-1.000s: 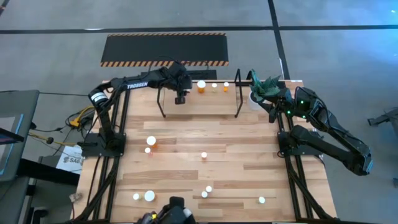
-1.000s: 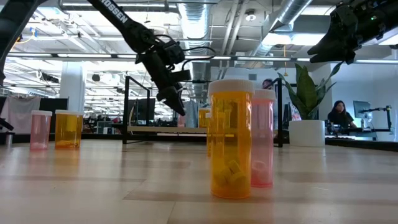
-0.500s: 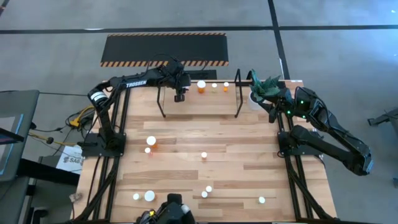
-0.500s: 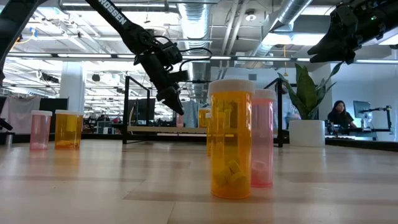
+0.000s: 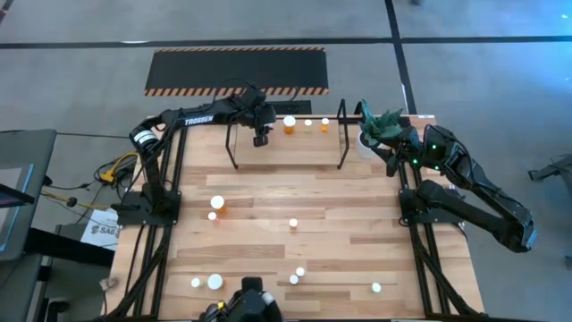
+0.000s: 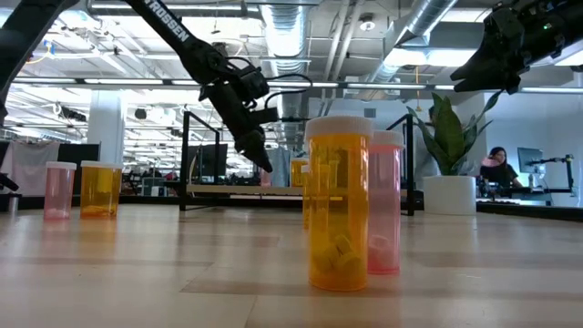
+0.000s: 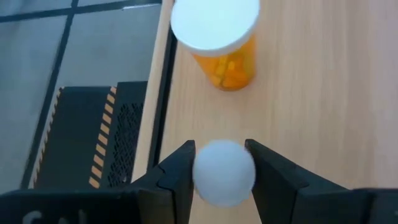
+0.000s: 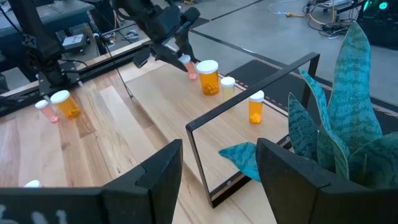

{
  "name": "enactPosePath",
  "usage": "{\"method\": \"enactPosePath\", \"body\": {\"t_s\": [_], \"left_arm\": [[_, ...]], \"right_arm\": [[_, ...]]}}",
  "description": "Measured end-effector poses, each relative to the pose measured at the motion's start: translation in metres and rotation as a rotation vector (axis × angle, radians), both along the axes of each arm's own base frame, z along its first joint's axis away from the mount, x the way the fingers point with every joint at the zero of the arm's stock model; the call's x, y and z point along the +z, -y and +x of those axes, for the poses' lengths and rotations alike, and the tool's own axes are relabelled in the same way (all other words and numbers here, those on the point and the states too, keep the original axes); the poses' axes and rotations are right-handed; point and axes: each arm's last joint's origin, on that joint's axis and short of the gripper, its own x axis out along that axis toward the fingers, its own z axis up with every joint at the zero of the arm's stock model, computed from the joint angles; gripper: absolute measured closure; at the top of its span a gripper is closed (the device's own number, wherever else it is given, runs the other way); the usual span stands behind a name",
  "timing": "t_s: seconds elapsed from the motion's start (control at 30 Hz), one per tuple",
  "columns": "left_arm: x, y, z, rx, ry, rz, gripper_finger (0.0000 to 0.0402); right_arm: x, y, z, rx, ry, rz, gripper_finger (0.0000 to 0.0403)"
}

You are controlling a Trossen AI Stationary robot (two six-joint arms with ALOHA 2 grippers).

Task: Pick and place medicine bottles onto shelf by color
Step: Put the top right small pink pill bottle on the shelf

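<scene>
**Left hand holds small bottle over the shelf**

The left hand [image 7: 222,163] is clamped on a small white-capped bottle [image 7: 224,172], its two dark fingers [image 7: 180,171] pressed against either side of the cap, directly above the light wooden shelf [image 5: 295,143]. Seen from the right wrist, the held bottle's body looks pinkish. Just beside it on the shelf board stands a large orange bottle [image 5: 290,124] with a broad white cap, pills visible inside. Farther along the shelf from the hand stand a small pale bottle [image 5: 308,124] and a small orange bottle [image 5: 324,124]. The right hand [image 8: 217,168] waits off the shelf's far end, raised beside the green plant [image 5: 382,124] in its white pot, its fingers apart and holding nothing. More bottles stand scattered on the table [image 5: 357,215] in front of the shelf, among them a large orange bottle and a pink one [image 5: 213,216] touching or nearly so, and a cluster near the table's front edge. Behind the shelf, on the floor, lies a black mat [image 5: 237,70] with striped edges.
</scene>
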Motion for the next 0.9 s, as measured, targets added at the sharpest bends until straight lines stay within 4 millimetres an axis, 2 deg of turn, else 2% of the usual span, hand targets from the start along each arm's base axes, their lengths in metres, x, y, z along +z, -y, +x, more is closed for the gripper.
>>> {"method": "enactPosePath", "body": {"t_s": [0.13,0.9], "left_arm": [[0.0054,-0.0018,0.0019,0.003,0.017,0.017,0.0276],[0.0038,-0.0015,0.0004,0.032,0.024,-0.027,0.0276]], "right_arm": [[-0.0001,0.0,0.0,0.0,-0.001,0.001,0.0177],[0.0,0.0,0.0,0.0,0.0,0.0,0.0177]]}}
